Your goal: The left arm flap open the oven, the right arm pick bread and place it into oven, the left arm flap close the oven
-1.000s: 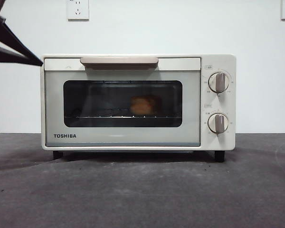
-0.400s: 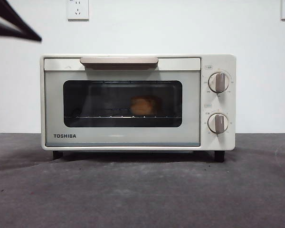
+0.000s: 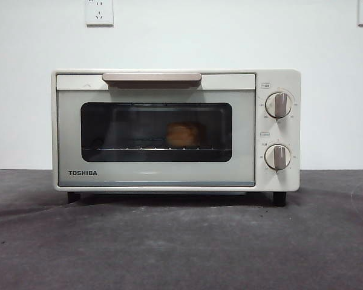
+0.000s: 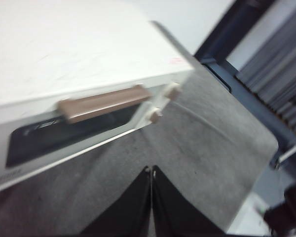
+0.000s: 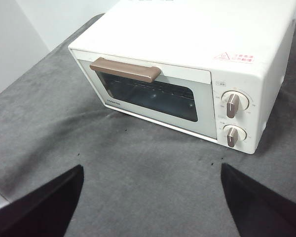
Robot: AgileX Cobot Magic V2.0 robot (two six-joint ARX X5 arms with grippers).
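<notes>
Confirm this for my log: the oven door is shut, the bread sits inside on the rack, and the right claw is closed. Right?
One thing is wrong: the right claw is open, jaws wide apart in the right wrist view. The oven door is shut, with the bread on the rack inside.

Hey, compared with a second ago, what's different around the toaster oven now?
The black arm tip at the front view's upper left corner rose and left the picture. The left end effector hangs shut, off the oven, holding nothing. The door is closed as before, the bread sits on the rack inside, and both knobs are unchanged. The right end effector waits open.
</notes>
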